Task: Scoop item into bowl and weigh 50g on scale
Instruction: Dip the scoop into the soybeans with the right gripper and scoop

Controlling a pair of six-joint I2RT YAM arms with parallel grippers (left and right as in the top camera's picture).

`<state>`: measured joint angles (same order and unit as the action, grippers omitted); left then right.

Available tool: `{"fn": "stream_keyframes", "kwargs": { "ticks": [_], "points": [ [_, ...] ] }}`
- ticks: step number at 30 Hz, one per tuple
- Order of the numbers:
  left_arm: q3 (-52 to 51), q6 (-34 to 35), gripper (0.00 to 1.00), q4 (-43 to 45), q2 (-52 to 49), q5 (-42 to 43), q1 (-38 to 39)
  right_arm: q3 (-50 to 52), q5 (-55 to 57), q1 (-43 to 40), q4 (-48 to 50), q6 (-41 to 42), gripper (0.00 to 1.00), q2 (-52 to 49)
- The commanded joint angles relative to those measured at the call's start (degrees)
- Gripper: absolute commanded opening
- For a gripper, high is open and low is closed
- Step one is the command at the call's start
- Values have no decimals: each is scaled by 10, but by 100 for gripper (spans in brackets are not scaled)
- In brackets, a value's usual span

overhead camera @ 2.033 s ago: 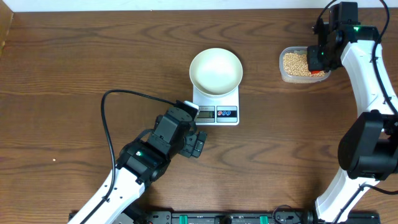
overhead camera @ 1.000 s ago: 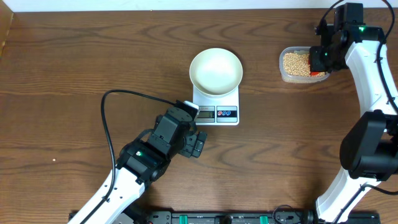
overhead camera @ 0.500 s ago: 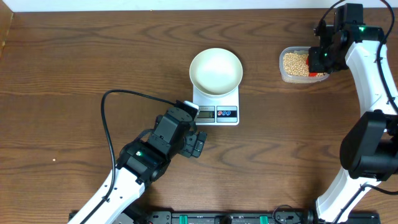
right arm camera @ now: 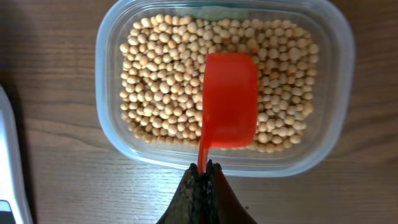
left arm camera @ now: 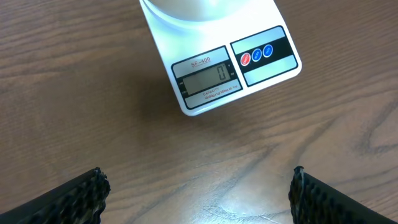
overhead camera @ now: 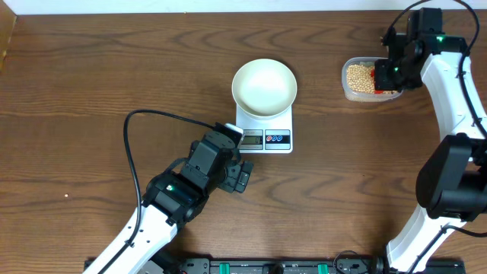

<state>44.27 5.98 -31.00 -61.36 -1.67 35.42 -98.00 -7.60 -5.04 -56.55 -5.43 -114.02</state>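
The white bowl (overhead camera: pixel 264 86) sits empty on the white scale (overhead camera: pixel 275 140); in the left wrist view the scale's display (left arm camera: pixel 208 79) reads 0. Pale tan beans (overhead camera: pixel 359 78) fill a clear tub (overhead camera: pixel 346 90) at the right. My right gripper (right arm camera: pixel 204 171) is shut on the handle of a red scoop (right arm camera: pixel 229 107) and holds it over the beans (right arm camera: pixel 160 87) in the tub (right arm camera: pixel 109 56); no beans show on the scoop. In the overhead view this gripper (overhead camera: pixel 389 74) is at the tub's right end. My left gripper (left arm camera: pixel 199 193) is open and empty, over bare table just in front of the scale (overhead camera: pixel 242 176).
A black cable (overhead camera: pixel 137 122) loops from the left arm across the table left of the scale. The table's far edge runs along the top of the overhead view.
The right gripper has shifted slightly left over the tub with the scoop. The left arm, bowl and scale have not moved.
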Motion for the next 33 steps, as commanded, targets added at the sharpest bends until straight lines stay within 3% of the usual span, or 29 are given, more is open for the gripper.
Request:
{"fn": "stream_keyframes", "kwargs": {
  "ticks": [1,13,33],
  "points": [
    [4,-1,95,0,-1,-5,1,13,-39,-3,-3,7,1,-5],
    [4,-1,95,0,-1,-5,1,25,-83,-10,22,36,1,-5],
    [4,-1,95,0,-1,-5,1,129,-218,-83,93,58,1,-5]
  ]
}}
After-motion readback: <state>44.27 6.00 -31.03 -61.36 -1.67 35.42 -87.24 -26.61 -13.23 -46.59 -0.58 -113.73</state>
